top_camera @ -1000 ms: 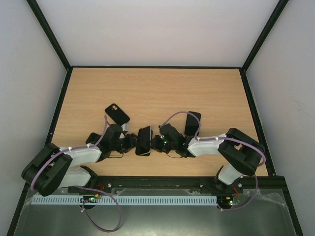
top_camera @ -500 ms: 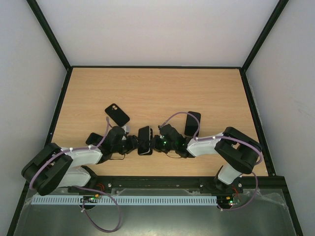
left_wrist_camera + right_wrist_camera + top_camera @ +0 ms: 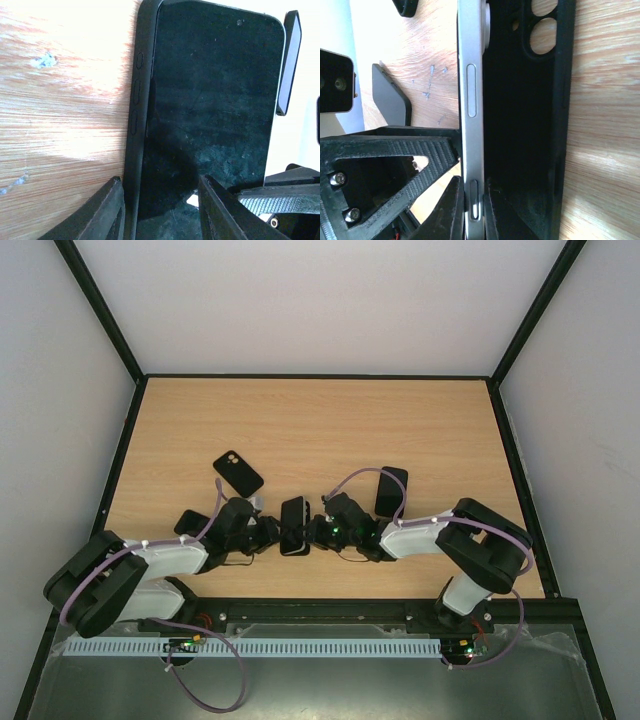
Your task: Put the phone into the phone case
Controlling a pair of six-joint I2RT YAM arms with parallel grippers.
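At the wooden bench near edge, the right pincer clamps the phone by its silver rim, long side angled into the phone case, which the left pincer steadies.

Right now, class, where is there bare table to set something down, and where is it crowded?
Bare: the far half of the table, from its back edge to the left black slab and right black slab. Crowded: near centre, where left end effector steadies the phone case and right end effector grips the phone.
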